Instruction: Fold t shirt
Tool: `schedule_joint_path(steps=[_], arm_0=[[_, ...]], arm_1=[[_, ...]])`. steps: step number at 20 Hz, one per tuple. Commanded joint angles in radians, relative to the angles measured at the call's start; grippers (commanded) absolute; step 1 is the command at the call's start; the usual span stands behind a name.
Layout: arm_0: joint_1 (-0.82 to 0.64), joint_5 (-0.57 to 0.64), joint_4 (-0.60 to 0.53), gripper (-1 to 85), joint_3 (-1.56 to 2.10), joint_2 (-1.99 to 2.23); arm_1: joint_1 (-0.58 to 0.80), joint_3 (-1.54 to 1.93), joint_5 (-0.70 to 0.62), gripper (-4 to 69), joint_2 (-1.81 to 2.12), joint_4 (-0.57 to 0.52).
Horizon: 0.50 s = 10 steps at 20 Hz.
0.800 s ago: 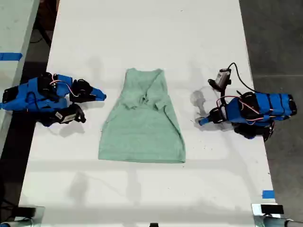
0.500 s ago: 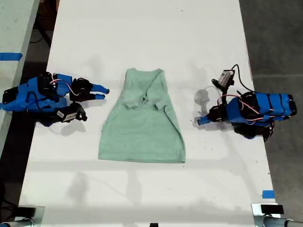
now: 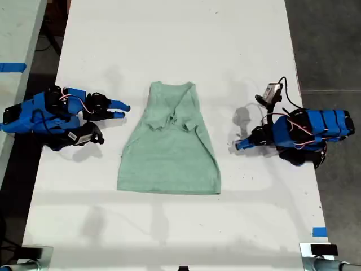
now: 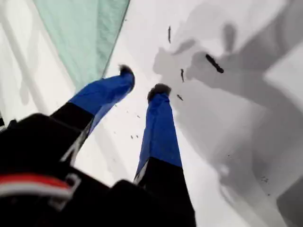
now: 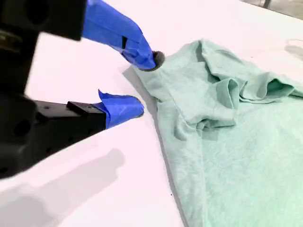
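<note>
Looking at the exterior view first: the t shirt (image 3: 169,152) lies flat mid-counter (image 3: 169,45), neck end toward the far edge, hem toward the near edge, sleeves tucked in & bunched over the chest. Sleeves look done, so my guess is the remaining step is a hem-to-neck fold. My second tool (image 3: 118,108) sits at the exterior view's left, tips aimed at the shirt's upper side edge, close but with bare counter showing between. My first tool (image 3: 238,145) is at the exterior view's right, raised above the counter, pointing at the opposite side edge w/ a wider gap. One arm per side makes sense: each can pinch its own edge so the fabric lifts evenly.

First wrist view: my first tool (image 4: 142,80) is released, the two blue fingers apart w/ nothing between, only counter under the tips. The shirt edge (image 4: 85,33) is just beyond one tip, not touched.

Second wrist view: my second tool (image 5: 146,84) is also released, jaws partly open. One tip overlaps the shirt (image 5: 227,142) near the shoulder in this view, but is raised and short of it; the other is above bare counter beside the edge. Opening prob. to straddle the fabric edge before clamping.
</note>
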Motion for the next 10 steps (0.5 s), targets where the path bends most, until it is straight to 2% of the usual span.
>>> schedule_joint_path(steps=[1,4,5,6,7,9,10], arm_0=[[-0.012,-0.006,-0.002,12.4,0.046,0.005],[-0.012,-0.006,-0.002,12.5,0.046,0.005],[-0.012,-0.006,-0.002,12.5,0.046,0.005],[-0.012,-0.006,-0.002,12.5,0.046,0.005],[-0.012,-0.006,-0.002,12.5,0.046,0.005],[-0.012,-0.006,-0.002,12.5,0.046,0.005],[-0.012,-0.006,-0.002,12.5,0.046,0.005]], arm_1=[[-0.025,-0.245,0.000,24.5,-0.394,-0.140],[-0.078,-0.549,0.040,33.9,-0.874,-0.184],[-0.089,-0.597,0.066,34.4,-0.963,-0.202],[-0.094,-0.618,0.097,33.6,-1.025,-0.227],[-0.097,-0.621,0.127,28.5,-1.068,-0.268],[-0.110,-0.653,0.121,21.1,-1.221,-0.388],[-0.118,-0.718,0.121,19.9,-1.336,-0.394]])
